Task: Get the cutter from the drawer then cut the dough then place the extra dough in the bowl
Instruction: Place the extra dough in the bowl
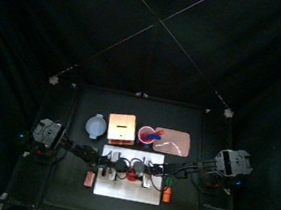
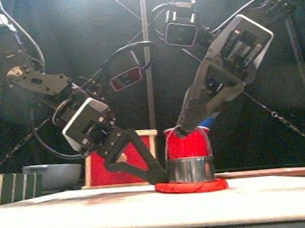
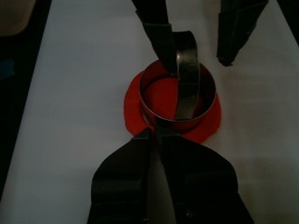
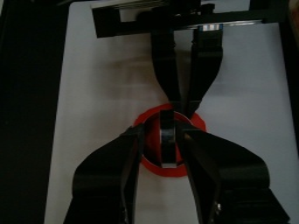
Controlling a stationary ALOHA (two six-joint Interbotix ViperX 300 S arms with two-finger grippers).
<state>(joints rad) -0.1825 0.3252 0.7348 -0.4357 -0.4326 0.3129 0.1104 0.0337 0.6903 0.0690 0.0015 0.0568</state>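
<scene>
So here's where you're at: the cutter (image 2: 190,170) is sitting upright on the red dough (image 2: 191,186), roughly in the middle of the white cutting board (image 1: 126,191), with dough showing as a red ring all the way round the metal rim. Your left gripper (image 3: 158,143) comes in low from the left, and its jaws are pinched together on the near side of the cutter, right about where the wire handle meets the rim. Your right gripper (image 4: 170,128) drops in steeply from the upper right with its jaws spread apart above the cutter and the handle arching up between them. I honestly can't tell if those tips are actually touching the metal or just sitting beside it. The two grippers face each other across the cutter, pretty much nose to nose. At the back of the table, behind the board, you've got the blue-grey bowl (image 1: 96,125) on the left, the wooden box (image 1: 121,127) just beside it, and the pink tray (image 1: 181,142) to the right of that. From the front camera the red cup (image 2: 182,145) shows directly behind the cutter. The bowl is well apart from the dough.
</scene>
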